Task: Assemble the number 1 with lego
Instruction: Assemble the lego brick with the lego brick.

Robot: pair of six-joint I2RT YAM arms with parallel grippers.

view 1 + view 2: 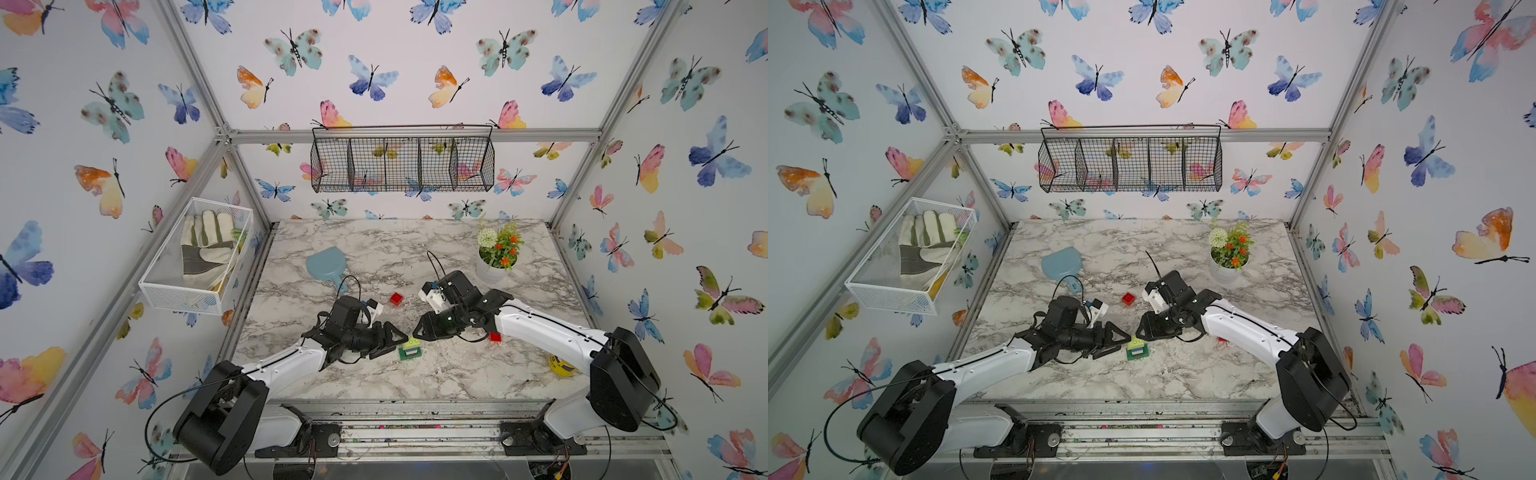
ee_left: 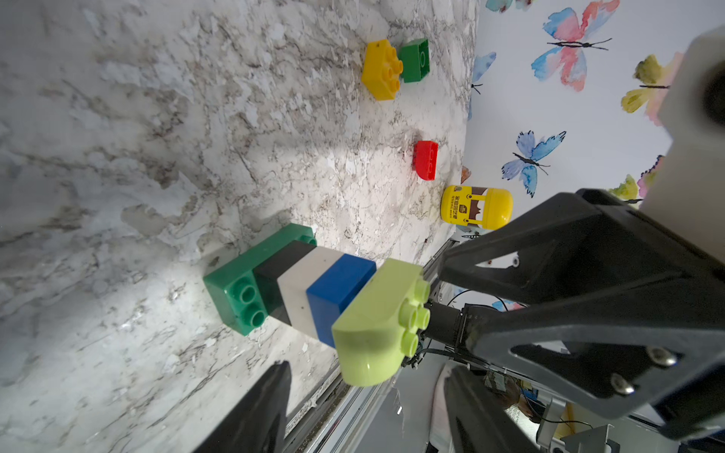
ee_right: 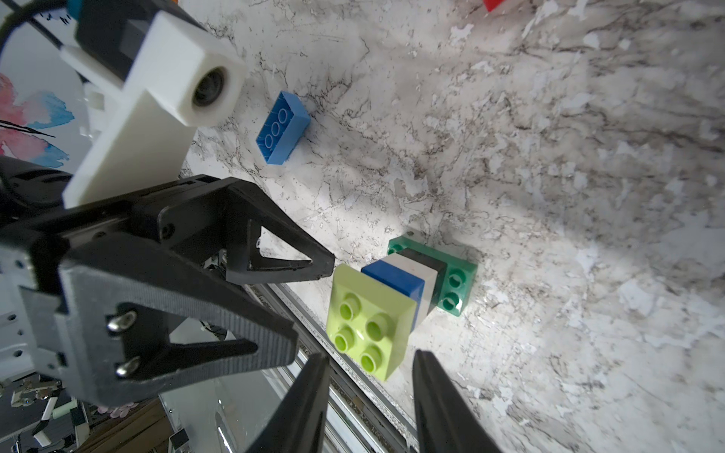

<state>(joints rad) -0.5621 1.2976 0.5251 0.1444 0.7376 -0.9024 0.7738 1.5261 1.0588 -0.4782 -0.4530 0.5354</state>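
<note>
Near the front middle of the marble-patterned bench (image 1: 374, 376) stands an upright stack of studded plastic lego bricks (image 1: 410, 348). Its base is a green oblong brick (image 2: 231, 290). On that sit a black square brick (image 2: 282, 259), a white square brick (image 2: 310, 276) and a blue square brick (image 2: 341, 286). A lime brick with one rounded edge (image 2: 376, 325) tops it (its four studs are bare).

The left pincer (image 3: 314, 304) is level with the lime brick on the stack's left. Its jaws are spread and pinch nothing; one fingertip is just beside the brick's corner, the other apart from it. The right pincer (image 2: 455, 304) hangs just over the stack's top from the right, jaws apart with a clear gap and nothing clamped.

Loose lego lies around:
- a red square brick (image 1: 397, 298) behind the stack, between the arms
- another red brick (image 1: 494, 336) beside the right arm
- a yellow brick (image 2: 382, 70) touching a green square brick (image 2: 415, 60)
- a blue oblong brick (image 3: 282, 127) near the left arm, hollow underside showing

A yellow capsule-shaped container (image 2: 476, 207) sits near the bench's front right edge. A pale blue flat scoop (image 1: 328, 266) and a white pot of flowers (image 1: 496, 253) stand farther back.
</note>
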